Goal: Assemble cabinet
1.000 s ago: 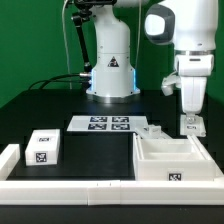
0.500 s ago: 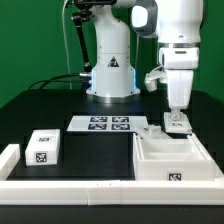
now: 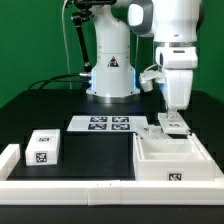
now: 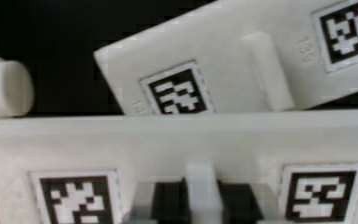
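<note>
- The exterior view sits out front of the table (image 3: 40, 110), a bit above it. It faces the robot's base (image 3: 110, 75) pretty much head-on and is tilted down, far enough back to take in the whole work area.
- The wrist view rides on the arm and looks down past the gripper (image 3: 172, 122). It's super close, so everything's blurry and tagged white surfaces nearly fill the picture.
- Overlap: both views catch the white tagged panel held in the gripper, on the exterior view's right.

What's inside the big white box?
The box looks hollow: only its white floor and walls show. The front wall hides the near floor, and the pincer is behind the back edge.
</note>
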Available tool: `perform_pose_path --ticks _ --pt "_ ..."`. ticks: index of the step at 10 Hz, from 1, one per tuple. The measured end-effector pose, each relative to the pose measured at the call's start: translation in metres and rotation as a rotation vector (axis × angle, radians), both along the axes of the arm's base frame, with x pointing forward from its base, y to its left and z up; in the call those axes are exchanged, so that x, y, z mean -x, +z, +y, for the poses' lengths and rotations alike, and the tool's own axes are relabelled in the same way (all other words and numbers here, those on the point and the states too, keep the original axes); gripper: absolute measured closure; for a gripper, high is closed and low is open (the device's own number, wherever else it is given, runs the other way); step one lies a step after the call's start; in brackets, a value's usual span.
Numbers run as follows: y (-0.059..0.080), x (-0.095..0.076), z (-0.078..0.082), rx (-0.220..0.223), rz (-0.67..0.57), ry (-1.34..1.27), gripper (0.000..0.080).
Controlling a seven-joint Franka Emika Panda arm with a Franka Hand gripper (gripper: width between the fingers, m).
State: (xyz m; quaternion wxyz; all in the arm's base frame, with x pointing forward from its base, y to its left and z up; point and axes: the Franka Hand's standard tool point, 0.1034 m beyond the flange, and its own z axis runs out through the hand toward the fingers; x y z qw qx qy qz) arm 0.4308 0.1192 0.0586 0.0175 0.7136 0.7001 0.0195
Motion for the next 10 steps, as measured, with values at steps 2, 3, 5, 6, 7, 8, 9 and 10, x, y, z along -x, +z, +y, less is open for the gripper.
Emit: perform_pose_path --ticks 2,3,5,6,7,8,9,10 --pt "0.001 -0.0027 0.0013 0.002 -0.008 0.02 0.0731" --pt "0.001 -0.0026 0.0011 0.002 -0.007 0.019 0.0731" --pt "-0.0026 -0.0006 0.0016 0.0 -0.001 -0.014 0.0731" --pt "-0.0049 0.0011 0.0021 -0.002 0.005 -0.06 0.0731" --pt "-0.0051 0.0022 0.0045 -0.004 0.008 -0.148 0.0731" --pt "-0.0054 0.0037 0.0068 -0.003 0.016 -0.226 0.0731" --pt "-0.0057 0.0038 0.0061 -0.002 0.016 -0.209 0.0731" --pt "-0.0059 0.0035 0.005 -0.002 0.017 -0.208 0.0731"
